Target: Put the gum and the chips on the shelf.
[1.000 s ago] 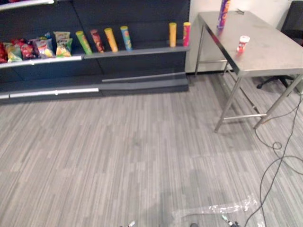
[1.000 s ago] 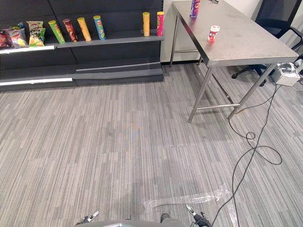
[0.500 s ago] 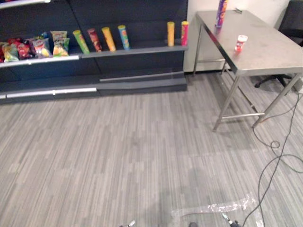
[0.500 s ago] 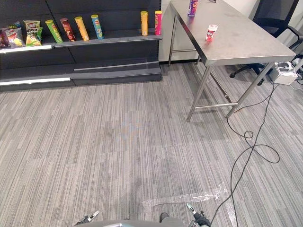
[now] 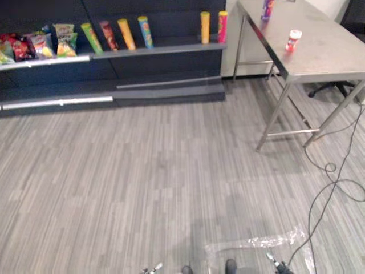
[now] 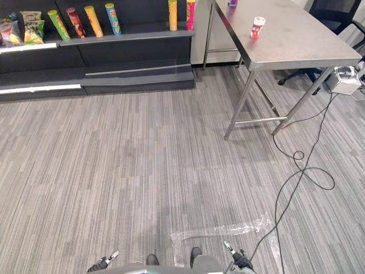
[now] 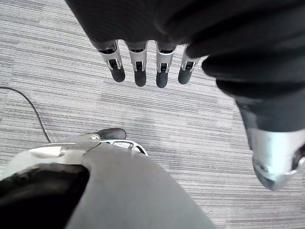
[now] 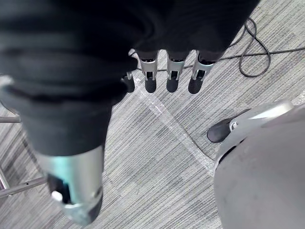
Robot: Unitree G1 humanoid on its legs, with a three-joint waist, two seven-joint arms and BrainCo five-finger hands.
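The gum (image 5: 293, 40) and the purple chips can (image 5: 266, 8) are set on the metal surface (image 5: 331, 57), well apart from the dark shelf (image 5: 159, 51), where other cans (image 5: 126, 33) are lined up. The left hand (image 7: 139, 59) and the right hand (image 8: 172, 71) are held over the floor (image 5: 159, 171), fingers (image 8: 150, 82) straight, and nothing is held.

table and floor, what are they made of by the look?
The table is likely brushed stainless steel: a dull grey sheen with soft reflections on the top and legs. The floor is probably grey striped carpet, matte with no glare, though it could be textured vinyl.
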